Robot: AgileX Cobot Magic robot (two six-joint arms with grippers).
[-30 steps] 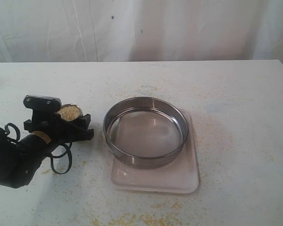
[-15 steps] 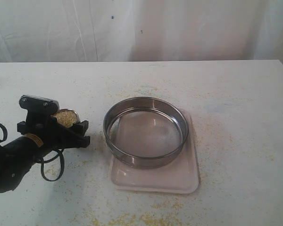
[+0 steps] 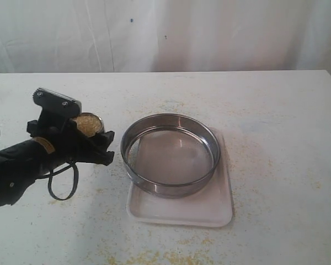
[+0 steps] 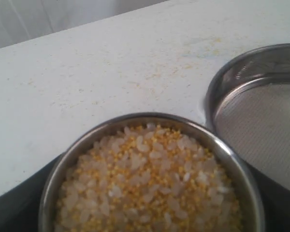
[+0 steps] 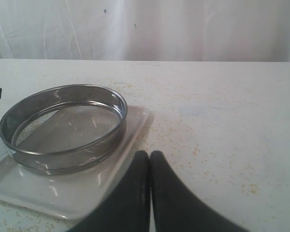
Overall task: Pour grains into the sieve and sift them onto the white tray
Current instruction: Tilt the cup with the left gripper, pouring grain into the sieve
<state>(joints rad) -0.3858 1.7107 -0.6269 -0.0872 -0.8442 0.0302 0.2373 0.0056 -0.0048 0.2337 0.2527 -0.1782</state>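
- Loose yellow grains [image 3: 143, 256] are seen scattered on the white table top [image 3: 276, 110], most thickly at the near edge, in front of the sieve.
- The right gripper [image 5: 150, 157], with black fingers, is seen only in its own wrist view. Its jaws are pressed together with nothing between them. It is placed off to the right of the sieve and the tray, well apart from both.
- The shallow rectangular white tray [image 3: 182, 212] with rounded corners lies flat under the sieve, and a wider strip of it is left bare on the sieve's near side.
- The wide round steel sieve [image 3: 171, 190] with a fine mesh bottom is set upright on the tray, sticking out past its left rim.
- The black left gripper [image 3: 85, 138] is held to the left of the sieve, just beside it. Its jaws are closed around a small round steel cup [image 3: 94, 126].
- The cup is filled almost to its rim with the grains [image 4: 150, 188], a mix of tiny yellow and larger whitish ones. The cup's rim is close to the sieve's wall but beside it, not over the mesh.
- Beyond the sieve, the table is closed off by a white curtain [image 3: 209, 33].
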